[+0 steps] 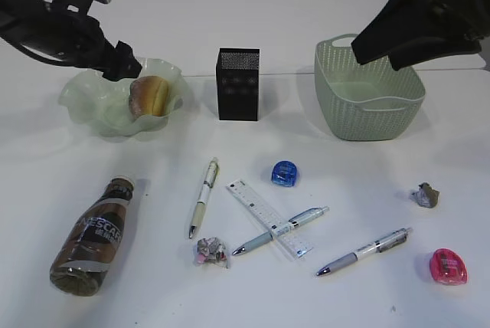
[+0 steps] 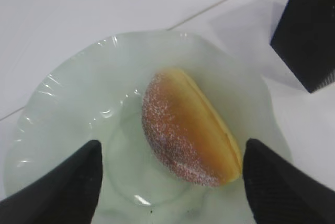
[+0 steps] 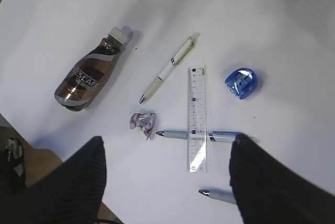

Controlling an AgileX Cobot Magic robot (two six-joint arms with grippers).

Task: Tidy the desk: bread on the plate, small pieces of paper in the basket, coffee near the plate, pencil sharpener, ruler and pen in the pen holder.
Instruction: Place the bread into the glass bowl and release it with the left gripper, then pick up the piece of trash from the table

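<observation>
Left gripper (image 2: pixel 170 182) hangs wide open and empty over the bread (image 2: pixel 189 127) lying in the plate (image 2: pixel 63 114), so that step looks done, and next the coffee (image 1: pixel 92 236), lying well apart on the worktop (image 1: pixel 367 182), wants bringing close.

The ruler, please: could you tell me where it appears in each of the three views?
Exterior view: ruler lies lower centre, slanting, over a pen.
Left wrist view: not in it.
Right wrist view: ruler stands nearly vertical, centre right, crossing the same pen.
Shared landmark: the blue pencil sharpener beside it.
</observation>
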